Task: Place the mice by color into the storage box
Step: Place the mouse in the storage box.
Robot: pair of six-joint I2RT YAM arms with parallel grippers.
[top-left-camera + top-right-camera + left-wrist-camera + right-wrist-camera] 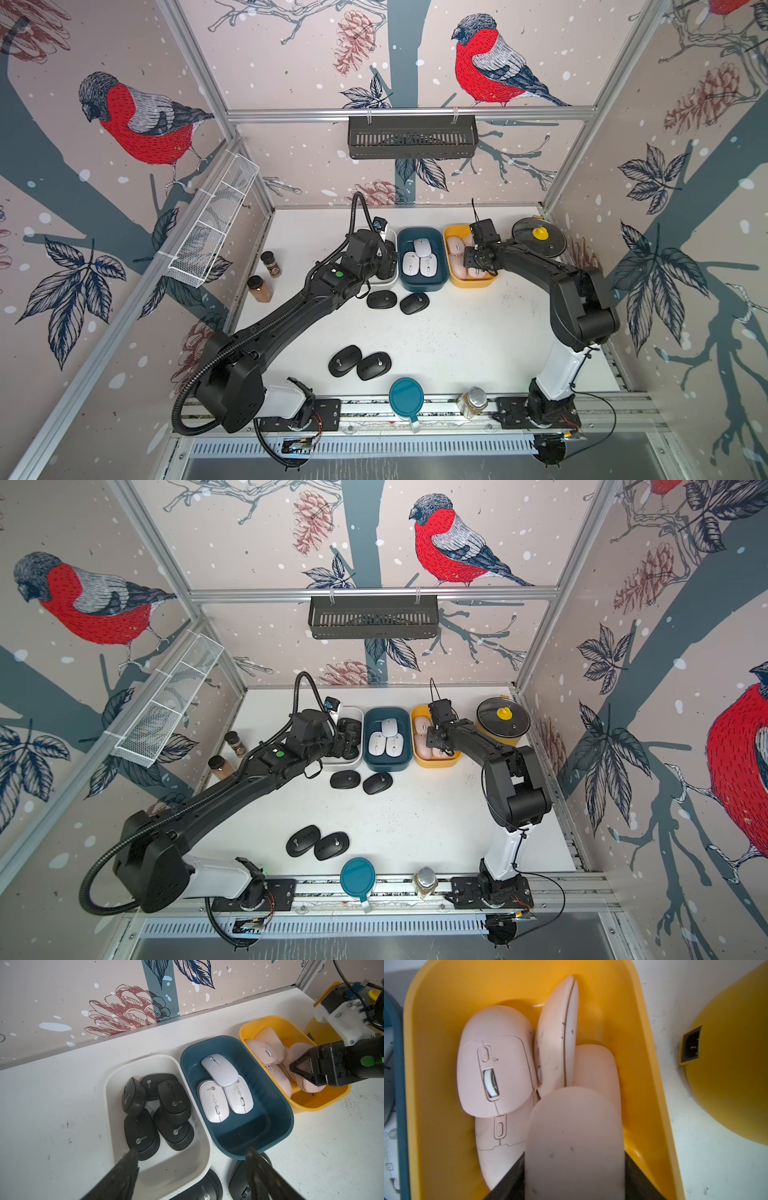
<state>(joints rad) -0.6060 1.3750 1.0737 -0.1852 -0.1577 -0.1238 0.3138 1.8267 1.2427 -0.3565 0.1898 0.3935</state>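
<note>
Three bins stand in a row at the back of the table [457, 332]. Leftmost, the white bin [143, 1056] holds five black mice [172, 1097]. The left gripper [191, 1150] hangs over it, jaws spread, nothing between them. Four more black mice lie loose on the table: a back pair [381, 299] just in front of the white and blue bins, and a front pair [345, 360] close side by side near the front edge. In the middle, the blue bin [270, 1093] holds three white mice [214, 1101], one lying across the other two. Rightmost, the yellow bin [436, 1064] holds a heap of pink mice [496, 1059]. The right gripper [574, 1159] reaches into it with one pink mouse [575, 1122] between its fingers; whether they pinch it or stand just off it I cannot tell.
</note>
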